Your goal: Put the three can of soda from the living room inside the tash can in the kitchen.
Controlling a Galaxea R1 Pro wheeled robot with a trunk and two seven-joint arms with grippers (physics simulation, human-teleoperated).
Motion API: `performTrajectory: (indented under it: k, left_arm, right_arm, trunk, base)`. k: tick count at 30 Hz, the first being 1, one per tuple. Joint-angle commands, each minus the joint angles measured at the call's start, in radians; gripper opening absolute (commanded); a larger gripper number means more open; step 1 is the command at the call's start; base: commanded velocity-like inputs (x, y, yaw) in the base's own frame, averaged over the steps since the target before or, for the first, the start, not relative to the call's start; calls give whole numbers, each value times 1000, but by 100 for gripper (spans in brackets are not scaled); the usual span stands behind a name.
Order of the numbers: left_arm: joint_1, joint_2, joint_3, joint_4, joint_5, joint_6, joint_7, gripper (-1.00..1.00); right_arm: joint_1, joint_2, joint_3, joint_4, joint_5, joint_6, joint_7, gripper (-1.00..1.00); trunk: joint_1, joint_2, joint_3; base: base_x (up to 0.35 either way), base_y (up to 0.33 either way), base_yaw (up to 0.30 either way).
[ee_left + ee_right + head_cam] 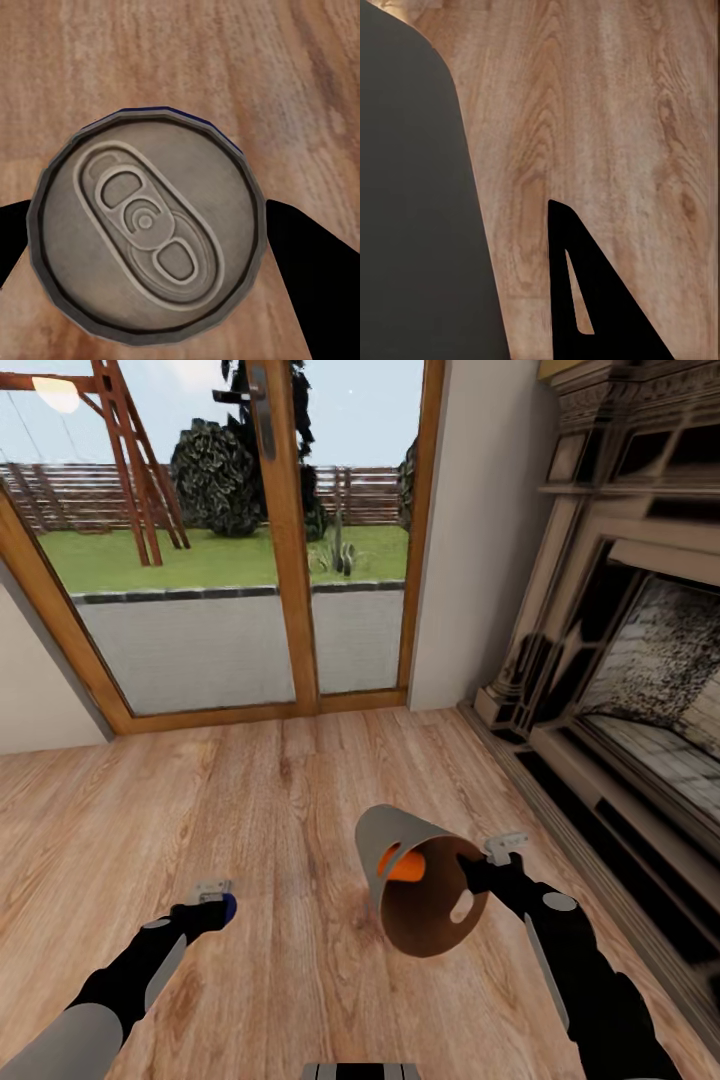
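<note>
Our left gripper (218, 901) clenched the blue can (146, 232); our right gripper (478, 868) apparently grasped the trash can (425, 880) rim, orange can (405, 865) inside. We judged it best kept upright while carrying.

2 arms seen in head view — black forearm shells, grey oval inset on each. Left gripper (213, 893) and right gripper (505, 847) light grey-tipped; fingers (600, 300) rendered flat black.

Blue soda can (146, 236) in left claw (215, 901); orange can (405, 865) inside bin (425, 905).
</note>
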Motion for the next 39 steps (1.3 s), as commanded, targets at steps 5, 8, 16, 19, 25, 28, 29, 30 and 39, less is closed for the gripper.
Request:
performTrajectory:
  k: [5, 8, 16, 19, 25, 28, 29, 30, 39]
  left_arm:
    - [0, 1, 1, 1, 1, -36, 68, -100]
    - [1, 1, 0, 1, 2, -60, 115, -100]
    - [1, 0, -1, 1, 1, -78, 163, -100]
    - [1, -1, -1, 0, 2, -82, 183, -100]
    - [1, 0, -1, 0, 2, -103, 189, -100]
    - [1, 0, -1, 0, 2, -117, 189, -100]
    - [1, 0, -1, 0, 2, -121, 189, -100]
    - [1, 0, -1, -1, 2, -125, 188, -100]
    - [18, 2, 0, -218, 6, 21, 174, -100]
  right_arm:
    - [0, 0, -13, -2, -14, 3, 1, -100]
    - [0, 0, -16, -2, -15, 3, 1, -100]
    - [0, 0, -17, -1, -16, 3, 1, -100]
    - [0, 4, -16, -2, -13, 3, 1, -100]
    - [0, 7, -15, -2, -10, 3, -2, -100]
    - [0, 8, -14, -2, -9, 4, -3, -100]
    - [0, 8, -14, -2, -8, 5, -3, -100]
    - [0, 9, -12, -3, -8, 9, -4, -100]
    - [-1, 7, -10, -13, -6, 109, -9, -100]
  trunk:
    - [0, 0, 0]
    - [0, 0, 0]
    - [0, 0, 0]
    - [0, 0, 0]
    - [0, 0, 0]
    - [0, 0, 0]
    - [0, 0, 0]
    - [0, 0, 0]
    - [0, 0, 0]
  base:
    - [0, 0, 0]
    - [0, 0, 0]
    - [0, 0, 0]
    - [0, 0, 0]
    - [0, 0, 0]
    - [0, 0, 0]
    - [0, 0, 0]
    - [0, 0, 0]
    - [0, 0, 0]
